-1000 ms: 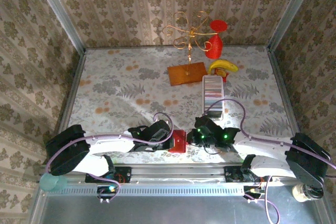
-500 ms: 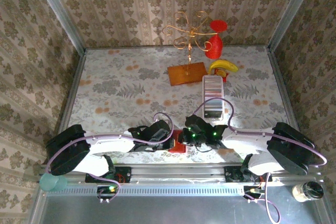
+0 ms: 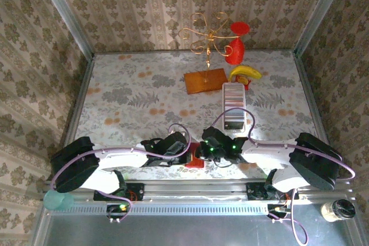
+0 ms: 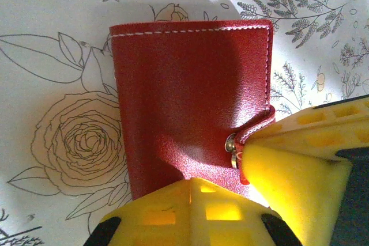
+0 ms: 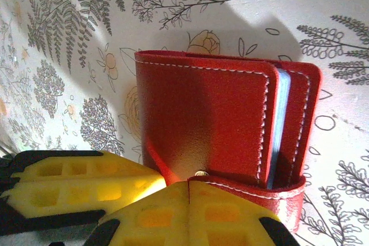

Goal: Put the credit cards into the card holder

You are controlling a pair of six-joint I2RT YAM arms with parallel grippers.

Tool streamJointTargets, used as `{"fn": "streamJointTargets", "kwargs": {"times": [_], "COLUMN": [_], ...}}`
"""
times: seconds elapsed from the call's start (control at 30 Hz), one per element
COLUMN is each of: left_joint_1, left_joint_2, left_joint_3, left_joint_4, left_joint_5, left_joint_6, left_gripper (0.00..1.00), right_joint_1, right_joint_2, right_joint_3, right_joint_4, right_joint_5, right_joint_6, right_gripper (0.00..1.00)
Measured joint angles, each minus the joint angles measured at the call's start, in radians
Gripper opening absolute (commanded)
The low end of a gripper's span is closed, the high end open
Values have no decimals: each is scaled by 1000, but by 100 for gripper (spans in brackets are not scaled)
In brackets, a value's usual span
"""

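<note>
Top external view: the red card holder [image 3: 195,161] lies at the near edge of the tabletop [image 3: 132,96], flat beneath the left pincer [image 3: 185,152] and the right pincer [image 3: 203,151], which meet over it from either side. The credit cards [image 3: 234,99] stand in a row in a long white tray [image 3: 235,123], well apart from it towards the back. From above, just a red sliver of the holder shows under the two pincers.

Left wrist view: the holder [image 4: 190,108] is folded shut, and its near edge is hidden beneath the left pincer [image 4: 190,185]. The jaws are pressed together, their tips resting on the leather with nothing between them.

Right wrist view: the right pincer [image 5: 188,185] is likewise clenched, its tip touching the snap tab [image 5: 253,191] that wraps the holder's [image 5: 207,119] right edge. Grey-blue pocket edges [image 5: 279,125] peek out at the side.
</note>
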Motion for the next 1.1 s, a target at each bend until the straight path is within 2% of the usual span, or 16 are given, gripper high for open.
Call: {"fn": "streamJointTargets", "kwargs": {"times": [0.3,0.57,1.1], "left_joint_1": [0,0,0], "left_joint_2": [0,0,0], "left_joint_3": [0,0,0], "left_joint_4": [0,0,0], "left_joint_5": [0,0,0], "left_joint_6": [0,0,0], "left_gripper": [0,0,0], "right_joint_1": [3,4,6], "right_joint_2": [5,-50,-23], "right_joint_3": [3,-3,-8], "right_joint_4": [6,-6,11], "right_joint_5": [11,56,57], "right_joint_6": [8,8,11], "right_gripper": [0,0,0]}}
